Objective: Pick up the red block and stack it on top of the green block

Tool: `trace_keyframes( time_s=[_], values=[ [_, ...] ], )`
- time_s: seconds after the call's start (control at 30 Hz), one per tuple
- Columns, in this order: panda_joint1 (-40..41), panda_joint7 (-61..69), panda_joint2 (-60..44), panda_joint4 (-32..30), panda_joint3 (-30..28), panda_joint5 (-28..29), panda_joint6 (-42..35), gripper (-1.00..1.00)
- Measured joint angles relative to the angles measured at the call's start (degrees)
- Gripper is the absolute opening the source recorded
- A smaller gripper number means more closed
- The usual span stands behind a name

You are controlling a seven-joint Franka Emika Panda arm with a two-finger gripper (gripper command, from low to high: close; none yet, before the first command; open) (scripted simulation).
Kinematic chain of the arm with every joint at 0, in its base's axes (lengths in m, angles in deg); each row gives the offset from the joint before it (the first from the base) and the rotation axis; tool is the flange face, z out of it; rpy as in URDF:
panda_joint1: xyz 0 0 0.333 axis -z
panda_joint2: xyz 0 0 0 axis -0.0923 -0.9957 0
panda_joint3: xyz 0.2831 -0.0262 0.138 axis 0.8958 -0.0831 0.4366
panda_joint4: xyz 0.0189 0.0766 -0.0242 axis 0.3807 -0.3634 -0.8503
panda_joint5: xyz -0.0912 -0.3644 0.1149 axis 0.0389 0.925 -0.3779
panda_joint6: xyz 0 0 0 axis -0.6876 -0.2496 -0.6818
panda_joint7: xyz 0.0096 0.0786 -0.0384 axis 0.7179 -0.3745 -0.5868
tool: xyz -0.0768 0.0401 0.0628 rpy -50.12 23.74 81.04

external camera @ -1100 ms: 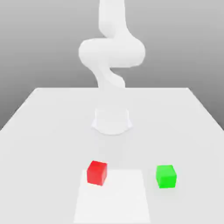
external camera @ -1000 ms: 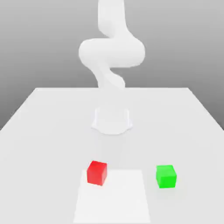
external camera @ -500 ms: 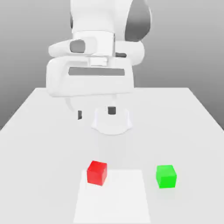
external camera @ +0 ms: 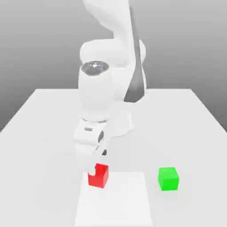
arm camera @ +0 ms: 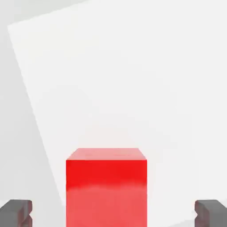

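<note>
From the exterior view, the red block [external camera: 98, 176] is a plain, bright cube sitting on the corner of a paler square patch [external camera: 114, 199] on the white table [external camera: 40, 146]. My claw [external camera: 98, 158] hangs right over it, hiding its upper corner. The green block [external camera: 168, 178] sits well apart, toward the exterior view's right. Half a second ago my claw was high above the table; now it has dropped to the block.

From the hand view, the red block [arm camera: 106, 188] lies between my dark fingertips [arm camera: 15, 213], which stand wide, touching neither side.
</note>
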Motion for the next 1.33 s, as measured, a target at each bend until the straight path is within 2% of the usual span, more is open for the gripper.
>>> trace_keyframes(
  time_s=[0.07,0.1,0.33,0.47,0.53,0.6,0.9,1.07,1.2,1.23,1.33],
  values=[
    [4.87,4.83,-4.17,0.75,6.39,-6.58,3.28,0.00],
    [7.41,6.51,-6.04,1.08,9.48,-8.83,4.84,-1.00],
    [8.16,6.85,-6.41,1.14,10.32,-9.29,4.99,-1.00],
    [5.21,-1.72,0.62,-0.16,4.24,2.57,-0.43,-1.00],
    [6.63,-5.67,4.78,-0.81,3.79,8.09,-3.77,-1.00],
    [6.62,-8.45,8.24,-1.10,4.86,11.06,-6.90,-1.00],
    [-8.03,-21.84,11.39,4.35,20.27,8.43,-15.59,-1.00],
    [-11.18,-20.54,5.61,5.33,21.97,4.20,-11.13,-1.00],
    [-11.31,-21.69,0.06,5.55,21.24,5.77,-5.69,-1.00],
    [-11.62,-22.68,-1.14,5.58,20.60,7.14,-4.42,1.00],
    [-11.62,-22.68,-1.14,5.58,20.60,7.14,-4.42,1.00]
  ],
)
